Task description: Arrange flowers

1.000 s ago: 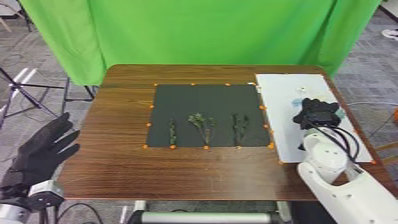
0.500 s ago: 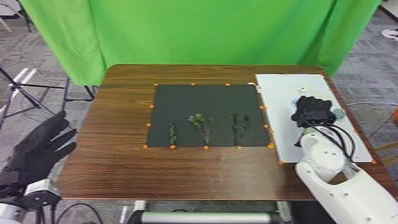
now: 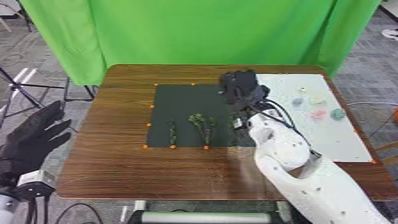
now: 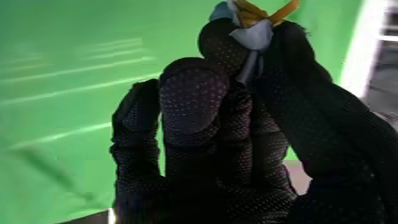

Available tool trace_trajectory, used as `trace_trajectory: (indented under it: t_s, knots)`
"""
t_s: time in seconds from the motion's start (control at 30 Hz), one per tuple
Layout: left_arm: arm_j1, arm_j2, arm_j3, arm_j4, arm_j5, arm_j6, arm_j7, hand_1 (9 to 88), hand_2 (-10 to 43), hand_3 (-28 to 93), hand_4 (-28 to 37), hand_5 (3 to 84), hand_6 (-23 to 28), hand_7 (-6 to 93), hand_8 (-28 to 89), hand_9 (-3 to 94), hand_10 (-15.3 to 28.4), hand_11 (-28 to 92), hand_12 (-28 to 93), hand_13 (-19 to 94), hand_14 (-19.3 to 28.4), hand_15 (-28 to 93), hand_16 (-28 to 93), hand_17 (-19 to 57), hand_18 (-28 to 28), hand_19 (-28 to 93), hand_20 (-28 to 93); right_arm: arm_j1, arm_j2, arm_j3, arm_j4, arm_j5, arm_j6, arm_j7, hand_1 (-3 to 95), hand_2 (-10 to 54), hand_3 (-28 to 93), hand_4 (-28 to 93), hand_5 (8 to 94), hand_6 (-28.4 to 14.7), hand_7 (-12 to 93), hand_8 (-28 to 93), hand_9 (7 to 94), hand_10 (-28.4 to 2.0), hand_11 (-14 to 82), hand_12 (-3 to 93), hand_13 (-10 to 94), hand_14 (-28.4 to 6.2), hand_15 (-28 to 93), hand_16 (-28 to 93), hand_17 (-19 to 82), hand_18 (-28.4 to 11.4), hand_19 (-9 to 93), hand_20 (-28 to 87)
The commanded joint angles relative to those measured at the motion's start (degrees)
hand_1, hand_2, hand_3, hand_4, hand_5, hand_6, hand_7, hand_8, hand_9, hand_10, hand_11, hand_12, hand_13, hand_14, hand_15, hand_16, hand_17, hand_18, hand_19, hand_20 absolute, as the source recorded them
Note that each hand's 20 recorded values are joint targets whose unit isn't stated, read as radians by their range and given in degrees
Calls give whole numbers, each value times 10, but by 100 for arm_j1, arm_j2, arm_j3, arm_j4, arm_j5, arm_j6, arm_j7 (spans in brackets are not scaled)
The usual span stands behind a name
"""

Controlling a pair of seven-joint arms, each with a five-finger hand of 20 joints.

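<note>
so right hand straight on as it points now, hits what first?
Probably the green curtain, past the far edge of the table; height of the right hand and the gap ahead are unclear.

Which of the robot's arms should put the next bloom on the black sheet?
The right, I'd say. The right hand already pinches a small flower and is at the far right corner of the black sheet, while the left hand is off beyond the table's left edge.
</note>
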Motion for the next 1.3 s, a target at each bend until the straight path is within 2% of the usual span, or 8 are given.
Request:
trace_trajectory:
  t_s: [0.03,0.3,0.63,0.8,1.07,1.13,1.23,1.3]
  knots:
    - [-166,192,54,78,-23,-6,-84,236,-5,708,-283,211,2,191,-98,173,87,105,191,131,120,159,66,-122,179,349,98,425,-1143,-1010,450,-447,-390,-456,491,-95,821,-283,665,25,547,56,838,-53,218,530,750,-23,597,397,255,-200,776,528]
    - [-277,274,191,122,-2,113,-92,235,-6,708,-283,212,2,190,-98,172,87,103,193,125,116,150,68,-122,179,348,99,746,-1579,-1709,1243,-839,-699,-500,491,-95,820,-283,662,27,549,51,838,-51,215,528,748,-25,612,403,255,-200,779,531]
    - [-436,438,309,191,-5,91,-213,235,-5,707,-283,212,2,190,-98,167,86,100,196,121,115,142,75,-122,178,347,99,1005,-1855,-2153,1781,-1060,-609,-208,492,-95,817,-283,660,28,551,48,838,-49,210,527,745,-25,616,402,253,-199,775,531]
    - [-529,504,365,229,-11,65,-295,234,-6,708,-283,212,2,190,-98,167,86,100,196,121,114,139,77,-122,177,347,100,1008,-1932,-2197,1921,-1159,-699,-114,490,-95,819,-283,657,29,549,47,833,-47,206,526,740,-24,617,406,251,-197,775,531]
    - [-560,510,368,245,52,40,-362,234,-6,708,-283,212,2,189,-98,167,85,99,198,121,114,139,79,-122,178,348,100,916,-1952,-2116,1863,-1222,-934,-90,477,-95,819,-283,632,31,536,37,808,-51,186,509,714,-13,601,417,236,-198,768,532]
    - [-553,502,370,234,53,51,-364,233,-6,709,-283,212,2,189,-98,167,86,99,198,121,114,140,79,-123,177,349,100,904,-1958,-2092,1837,-1205,-1034,-107,453,-95,808,-283,617,14,472,4,771,-58,160,486,701,-5,588,414,224,-200,763,536]
    - [-596,528,388,256,49,38,-385,234,-5,708,-283,212,2,189,-98,167,86,100,198,121,114,140,79,-123,178,349,100,900,-1971,-2081,1840,-1241,-1159,-92,422,-95,807,-283,598,10,434,-15,724,-63,196,417,677,-25,608,377,212,-203,760,544]
    - [-566,513,378,244,55,23,-367,234,-5,707,-283,212,2,189,-98,167,86,100,198,121,114,141,79,-123,178,348,99,884,-1976,-2053,1826,-1257,-1300,-95,382,-95,846,-281,577,10,379,-81,661,-81,278,328,634,-47,654,324,197,-205,760,550]
